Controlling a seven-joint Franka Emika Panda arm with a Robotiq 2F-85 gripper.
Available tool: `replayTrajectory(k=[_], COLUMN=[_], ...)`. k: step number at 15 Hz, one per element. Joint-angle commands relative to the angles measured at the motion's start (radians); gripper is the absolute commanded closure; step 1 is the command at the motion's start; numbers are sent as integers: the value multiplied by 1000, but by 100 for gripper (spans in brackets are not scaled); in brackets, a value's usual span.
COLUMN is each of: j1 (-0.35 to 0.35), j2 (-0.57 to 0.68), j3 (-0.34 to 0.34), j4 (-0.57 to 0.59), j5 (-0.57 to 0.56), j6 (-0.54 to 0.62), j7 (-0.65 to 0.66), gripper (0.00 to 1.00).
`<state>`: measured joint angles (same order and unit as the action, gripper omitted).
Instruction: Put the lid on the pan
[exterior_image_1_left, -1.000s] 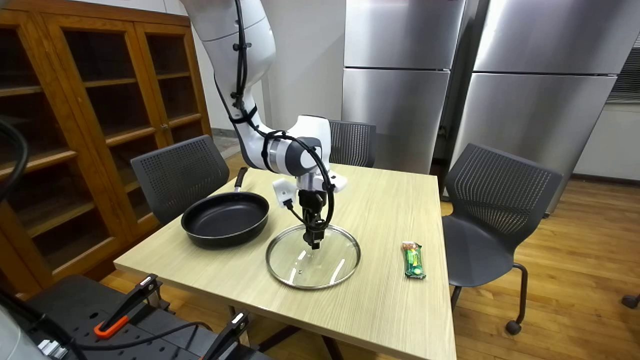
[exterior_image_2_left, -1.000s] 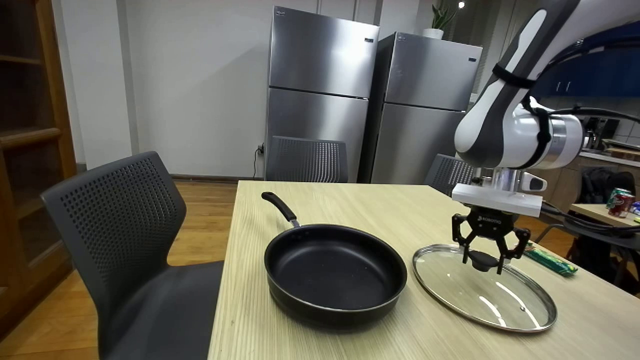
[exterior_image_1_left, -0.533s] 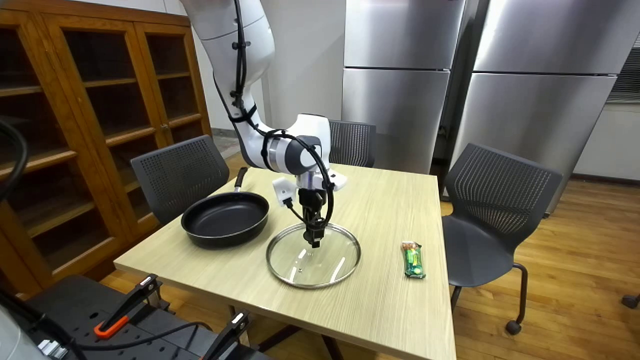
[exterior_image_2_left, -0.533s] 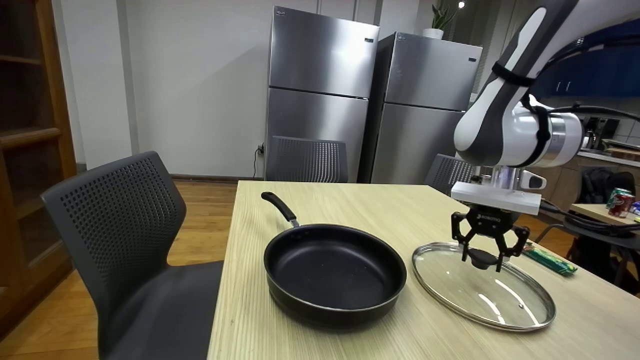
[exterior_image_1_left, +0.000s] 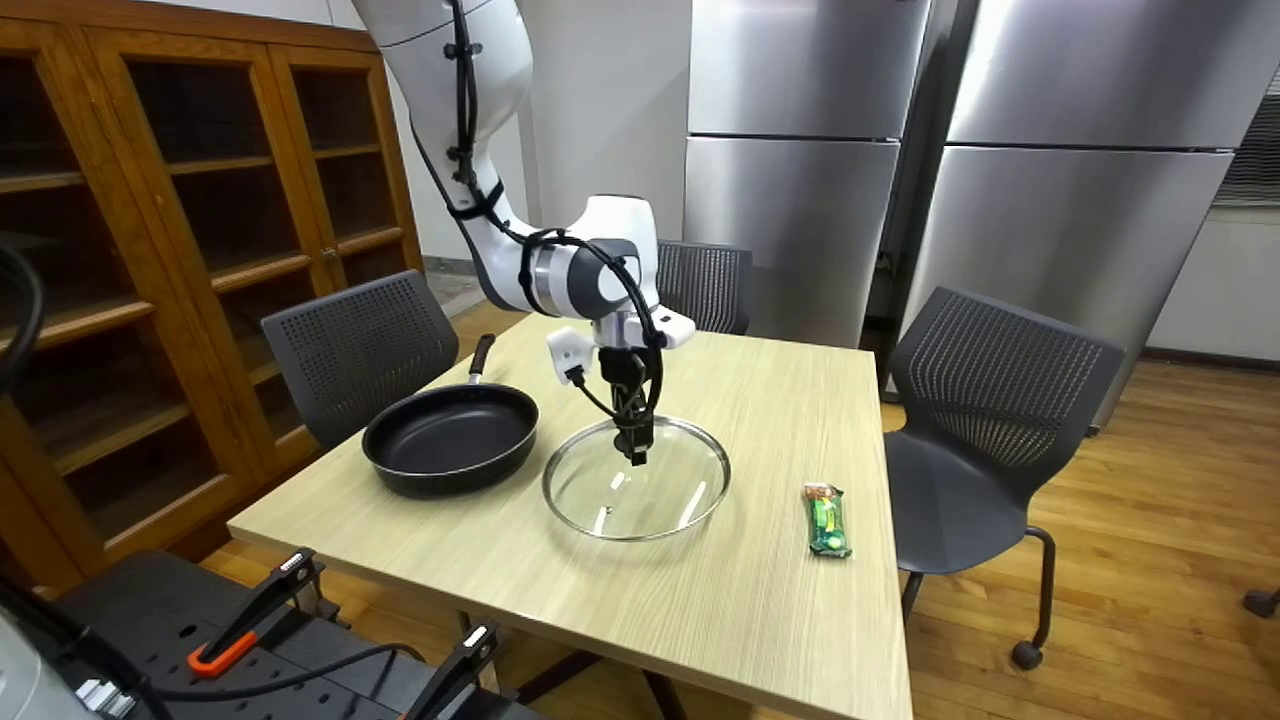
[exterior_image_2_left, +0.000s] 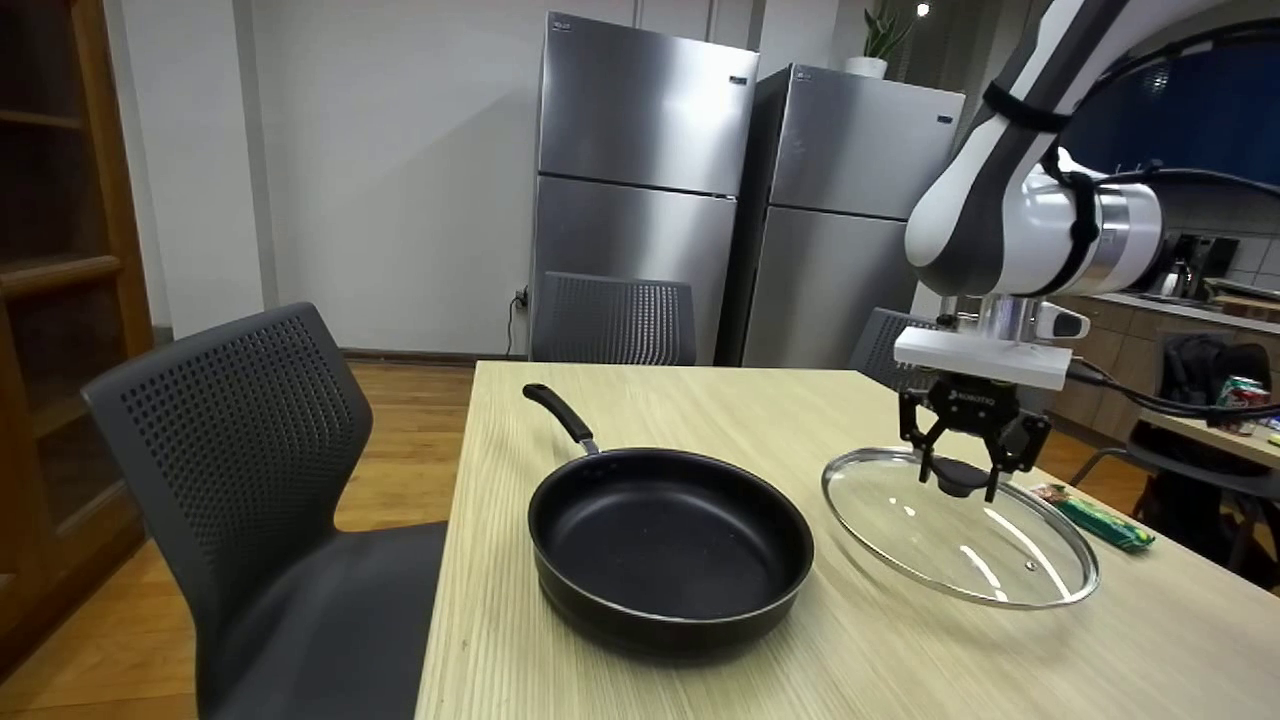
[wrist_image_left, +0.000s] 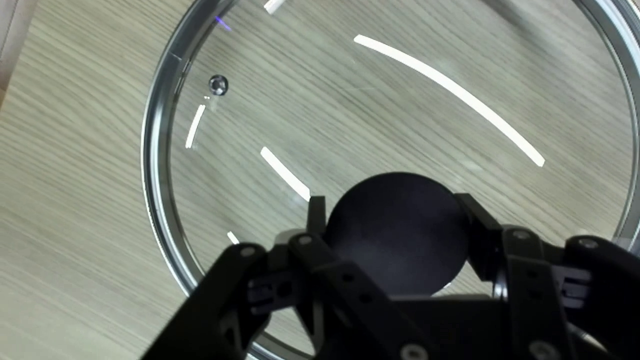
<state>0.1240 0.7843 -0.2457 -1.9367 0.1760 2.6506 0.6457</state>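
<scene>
The pan (exterior_image_1_left: 450, 437) is black and shallow and rests on the table, its inside uncovered; it also shows in an exterior view (exterior_image_2_left: 670, 540) with its handle pointing away. The clear glass lid (exterior_image_1_left: 650, 505) with a metal rim is held just above the table beside the pan; it also shows in an exterior view (exterior_image_2_left: 930, 530), slightly tilted, and in the wrist view (wrist_image_left: 350, 110). My gripper (exterior_image_2_left: 958, 484) is shut on the lid's black knob (wrist_image_left: 397, 235), one finger on each side. The pan is out of the wrist view.
A small green packet (exterior_image_1_left: 827, 520) lies on the light wooden table (exterior_image_1_left: 790, 420), to the right of the lid. Dark chairs (exterior_image_1_left: 370, 340) stand around the table. Clamps (exterior_image_1_left: 265, 605) sit on a dark stand at the near edge.
My gripper has risen with the lid, lifting it off the table and shifting it slightly away from the near edge. The pan and the packet have not moved.
</scene>
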Motion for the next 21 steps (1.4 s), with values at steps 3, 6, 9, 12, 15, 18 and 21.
replayTrajectory(k=[3, 6, 9, 12, 15, 18, 21], j1=[70, 99, 123, 134, 135, 144, 158], j2=[-117, -149, -182, -222, -262, -296, -318], j3=[-66, -93, -111, -107, -95, -85, -71], j4=[-63, -79, -96, -114, -132, -145, -153], j5=[-54, -89, -128, -158, -182, -210, -246], j6=[-20, -20, -24, -39, -53, -72, -85], j7=[95, 139, 184, 218, 221, 225, 242], gripper=[61, 61, 61, 61, 61, 61, 61])
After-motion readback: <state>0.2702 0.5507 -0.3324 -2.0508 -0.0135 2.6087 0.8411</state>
